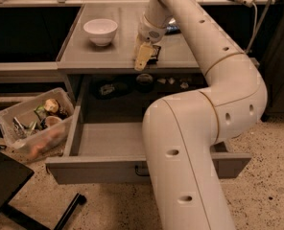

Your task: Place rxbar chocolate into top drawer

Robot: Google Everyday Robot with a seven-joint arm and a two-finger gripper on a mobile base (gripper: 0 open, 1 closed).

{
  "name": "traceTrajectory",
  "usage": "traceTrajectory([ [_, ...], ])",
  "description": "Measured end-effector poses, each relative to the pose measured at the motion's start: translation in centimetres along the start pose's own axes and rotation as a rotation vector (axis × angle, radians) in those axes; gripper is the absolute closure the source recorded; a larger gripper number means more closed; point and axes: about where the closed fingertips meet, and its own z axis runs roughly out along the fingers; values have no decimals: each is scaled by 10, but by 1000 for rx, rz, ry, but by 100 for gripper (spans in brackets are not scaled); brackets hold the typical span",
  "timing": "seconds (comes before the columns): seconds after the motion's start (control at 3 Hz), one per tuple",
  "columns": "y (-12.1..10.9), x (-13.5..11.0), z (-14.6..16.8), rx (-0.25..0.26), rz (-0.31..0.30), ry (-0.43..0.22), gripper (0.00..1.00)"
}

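The rxbar chocolate, a small dark bar, lies on the grey counter near its front edge. My gripper hangs down from the arm right at the bar, its pale tip just left of it and touching or nearly touching it. The top drawer stands pulled out below the counter, with its small dark loop handle at the front centre. My white arm covers the right part of the drawer.
A white bowl sits at the counter's back left. Several small dark items lie at the drawer's back. A clear plastic bin of clutter stands on the floor to the left. A black chair base is at lower left.
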Motion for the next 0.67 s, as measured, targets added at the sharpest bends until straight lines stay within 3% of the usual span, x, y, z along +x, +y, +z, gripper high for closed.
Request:
traceTrajectory([
  [0.33,5,4,-2,-6,7,2,11],
  [0.67,9,13,-20,-9,21,-11,0],
])
